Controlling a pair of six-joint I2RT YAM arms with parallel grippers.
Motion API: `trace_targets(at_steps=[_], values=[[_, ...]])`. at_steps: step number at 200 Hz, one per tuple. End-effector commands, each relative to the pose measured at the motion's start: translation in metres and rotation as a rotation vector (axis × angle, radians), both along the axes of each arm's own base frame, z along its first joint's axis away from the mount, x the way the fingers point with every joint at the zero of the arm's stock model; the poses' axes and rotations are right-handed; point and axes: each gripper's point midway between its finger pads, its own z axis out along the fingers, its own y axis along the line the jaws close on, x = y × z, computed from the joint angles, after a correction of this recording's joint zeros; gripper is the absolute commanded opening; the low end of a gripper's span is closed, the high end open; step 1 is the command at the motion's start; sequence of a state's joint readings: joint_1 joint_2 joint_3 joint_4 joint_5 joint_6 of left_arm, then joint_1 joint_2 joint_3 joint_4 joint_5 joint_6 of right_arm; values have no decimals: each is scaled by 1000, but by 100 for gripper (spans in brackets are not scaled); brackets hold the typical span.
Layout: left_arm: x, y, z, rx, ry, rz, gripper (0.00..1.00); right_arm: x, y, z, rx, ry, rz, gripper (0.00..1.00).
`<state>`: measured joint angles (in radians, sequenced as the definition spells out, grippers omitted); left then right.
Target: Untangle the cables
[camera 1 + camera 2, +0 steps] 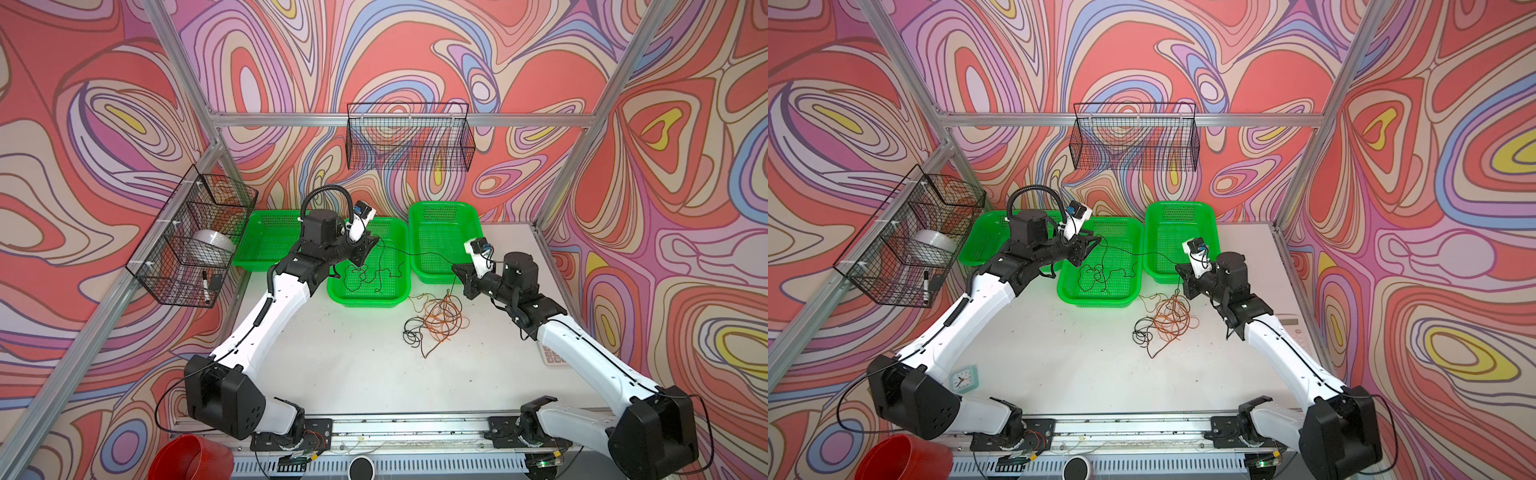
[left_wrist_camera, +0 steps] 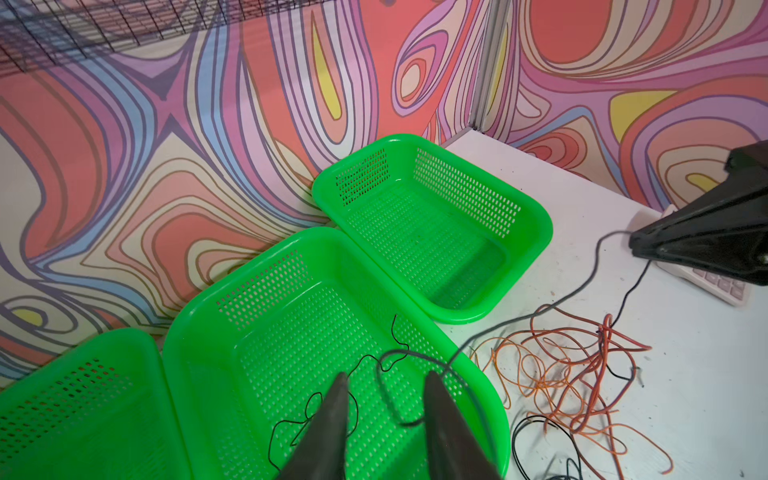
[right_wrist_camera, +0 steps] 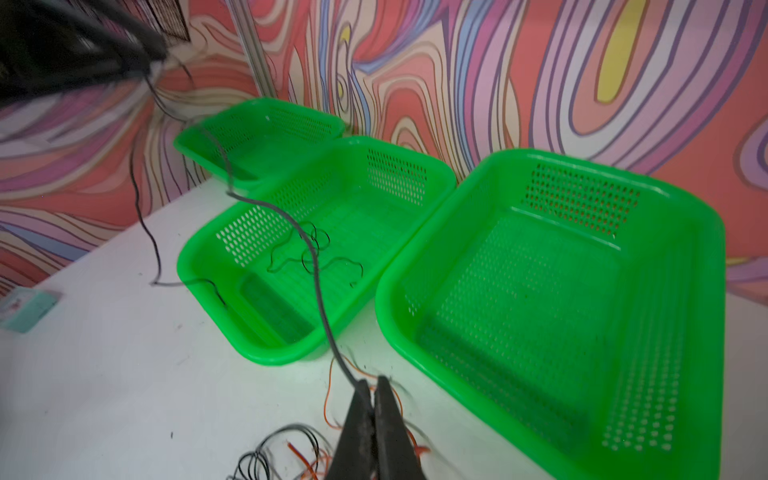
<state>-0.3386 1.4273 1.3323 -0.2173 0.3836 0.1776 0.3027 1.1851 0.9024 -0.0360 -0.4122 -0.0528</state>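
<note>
The black cable (image 1: 415, 253) runs from the middle green basket (image 1: 365, 300) across to my right gripper (image 1: 459, 270), which is shut on it (image 3: 372, 384) well above the table. Part of it lies in loose curls on that basket's floor (image 2: 291, 422). My left gripper (image 2: 384, 382) hovers over the basket with its jaws open; a blurred loop of black cable (image 2: 384, 361) hangs free between them. On the table below the right gripper, the orange-brown cable (image 1: 442, 311) and red cable (image 2: 598, 353) lie tangled together, with more black loops (image 1: 411, 332) beside them.
Two more green baskets, left (image 1: 262, 237) and right (image 1: 440, 207), flank the middle one along the back wall. A calculator (image 1: 552, 357) lies under the right arm and a small clock (image 1: 963, 378) near the left arm. Wire baskets (image 1: 409, 137) hang on the walls.
</note>
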Motion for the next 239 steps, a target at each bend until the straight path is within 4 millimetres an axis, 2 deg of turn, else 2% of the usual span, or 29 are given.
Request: trace_targets(at_steps=[1, 7, 10, 13, 17, 38, 67, 87, 116, 137, 168, 193, 205, 219, 225, 230, 239], values=[[3, 5, -16, -29, 9, 37, 65, -2, 20, 23, 48, 29, 92, 0], [-1, 3, -12, -55, -11, 21, 70, -1, 24, 23, 41, 40, 101, 0], [-4, 1, -9, -71, -23, 12, 80, 0, 26, 25, 39, 42, 107, 0], [-6, 0, -6, -86, -36, 3, 95, 0, 27, 26, 37, 41, 110, 0], [-10, -2, -3, -102, -50, -4, 100, 1, 28, 28, 37, 39, 112, 0], [-35, -22, 13, -132, -121, -90, 100, 3, 33, 37, 63, 7, 136, 0], [-73, -77, 21, -176, -129, -290, 99, 4, 38, 43, 70, 4, 161, 0], [-81, -106, 21, -228, -105, -378, 98, -3, 44, 42, 59, -9, 212, 0], [-72, -132, 3, -162, -85, -427, 97, -15, 52, 41, 46, -34, 289, 0], [-59, -138, -9, -59, -115, -428, 95, -23, 55, 39, 26, -41, 333, 0], [-40, -142, -17, 75, -201, -397, 94, -34, 58, 37, 6, -50, 393, 0], [-39, -150, -23, 121, -225, -435, 86, -36, 59, 36, -5, -61, 410, 0], [-42, -155, -29, 144, -218, -472, 77, -36, 59, 39, -1, -74, 411, 0], [-50, -158, -34, 157, -209, -524, 61, -35, 59, 39, -3, -83, 408, 0], [-52, -159, -35, 159, -210, -533, 45, -34, 59, 39, -3, -86, 405, 0], [-54, -160, -36, 156, -214, -539, 36, -34, 59, 39, -3, -89, 405, 0], [-55, -160, -35, 152, -227, -546, 29, -35, 59, 39, -1, -93, 406, 0]])
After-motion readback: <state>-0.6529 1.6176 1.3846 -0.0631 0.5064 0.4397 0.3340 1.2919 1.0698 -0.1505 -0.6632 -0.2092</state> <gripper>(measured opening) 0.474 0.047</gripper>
